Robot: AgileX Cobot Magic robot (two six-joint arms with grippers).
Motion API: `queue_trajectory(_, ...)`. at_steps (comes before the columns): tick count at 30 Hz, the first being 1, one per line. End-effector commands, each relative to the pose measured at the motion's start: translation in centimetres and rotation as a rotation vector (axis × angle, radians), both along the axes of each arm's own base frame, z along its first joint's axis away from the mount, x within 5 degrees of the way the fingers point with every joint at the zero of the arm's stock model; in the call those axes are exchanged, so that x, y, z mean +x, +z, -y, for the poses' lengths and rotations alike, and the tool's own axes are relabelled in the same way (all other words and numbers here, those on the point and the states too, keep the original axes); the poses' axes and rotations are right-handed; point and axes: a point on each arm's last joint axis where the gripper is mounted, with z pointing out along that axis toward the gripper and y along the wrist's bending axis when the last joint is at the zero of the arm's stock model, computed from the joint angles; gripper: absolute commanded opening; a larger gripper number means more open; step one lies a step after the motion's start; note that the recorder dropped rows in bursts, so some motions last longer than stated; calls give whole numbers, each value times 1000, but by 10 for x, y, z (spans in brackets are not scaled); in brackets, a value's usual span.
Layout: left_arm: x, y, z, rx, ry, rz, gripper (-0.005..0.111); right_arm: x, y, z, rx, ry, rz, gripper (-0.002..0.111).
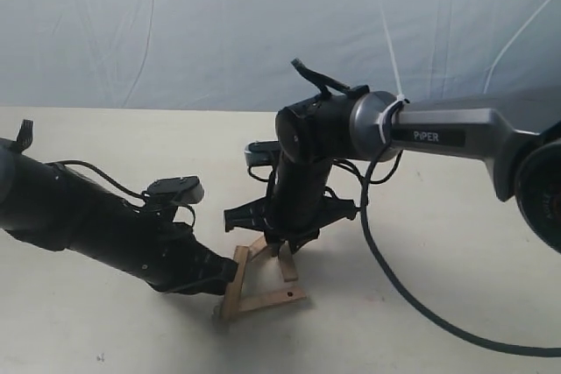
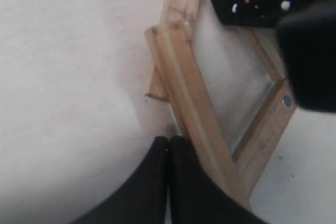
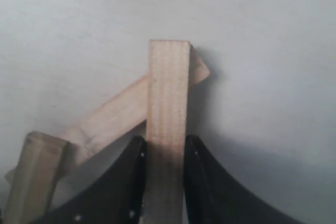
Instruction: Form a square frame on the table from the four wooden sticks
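On the surface (image 1: 456, 216), the four wooden sticks (image 1: 263, 302) form a skewed, unfinished frame. My right hand (image 3: 164, 153) clamps one stick (image 3: 168, 93), likely to swing it square. My left hand (image 2: 169, 153), closed and empty, presses a neighbouring stick (image 2: 194, 108), apparently as a stop.

The left gripper (image 1: 230, 271) blocks the left side of the wooden sticks (image 1: 263, 301), and the right gripper (image 1: 282, 250), clamped on one stick (image 1: 287, 269), stands over their far corner. The table (image 1: 105, 330) lies open nearest me, though a black cable (image 1: 379, 269) loops across its right.
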Motion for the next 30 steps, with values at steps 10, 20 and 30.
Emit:
queue_trajectory(10, 8, 1, -5, 55, 35, 82, 0, -2, -11, -8, 37, -33, -20, -1)
queue_trajectory(20, 4, 28, -29, 100, 102, 192, 0, 18, 6, 1, 47, -60, 21, -1)
queue_trajectory(30, -19, 18, -22, 114, 14, 165, 0, 26, 7, 3, 48, -55, 59, 3)
